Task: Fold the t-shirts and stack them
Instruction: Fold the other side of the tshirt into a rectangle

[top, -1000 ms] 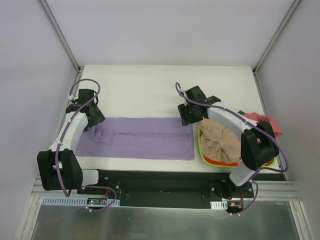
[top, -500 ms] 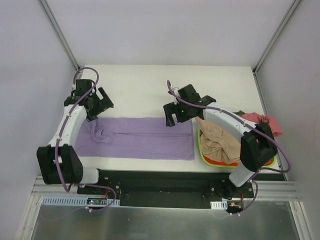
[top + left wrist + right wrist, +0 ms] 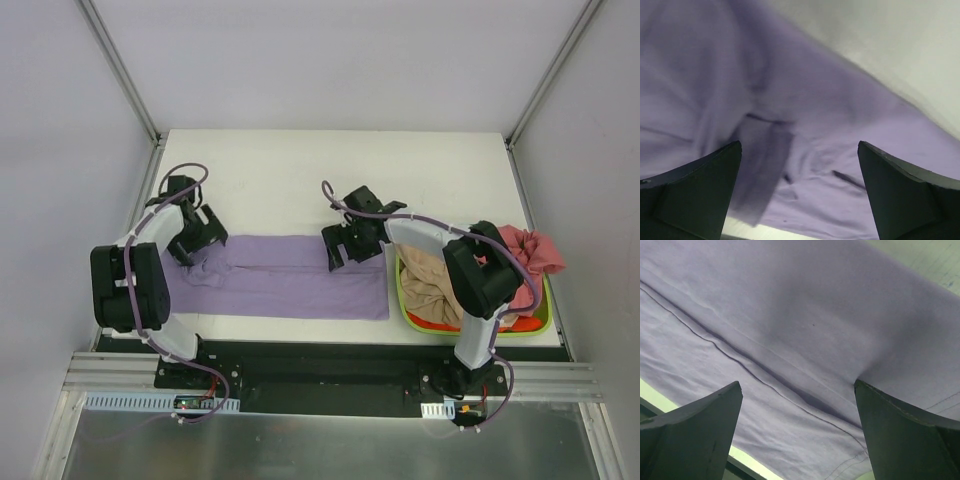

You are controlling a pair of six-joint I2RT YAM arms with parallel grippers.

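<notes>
Lavender shirt [image 3: 290,285] lies flat on the table [image 3: 330,170] as a long folded strip that runs from left to right, with its left end a little bunched and wrinkled. The left gripper [image 3: 205,235] stands over this left end, at the far edge of the cloth, and its jaws are wide apart. In the left wrist view both dark fingers [image 3: 695,195] are seen with only purple cloth between them, and nothing is held. The right gripper [image 3: 338,250] stands over the far edge of the strip, toward its right end, and its jaws are also spread wide. In the right wrist view a long fold line of the shirt crosses the gap between the fingers [image 3: 690,435], and no cloth is pinched. Whether the fingertips touch the cloth, I cannot tell. Just beside the right end of the strip is a lime-green basket [image 3: 399,290] with a tan shirt [image 3: 430,285] in it, and a pinkish-red shirt [image 3: 530,248] hangs over its far right side.
</notes>
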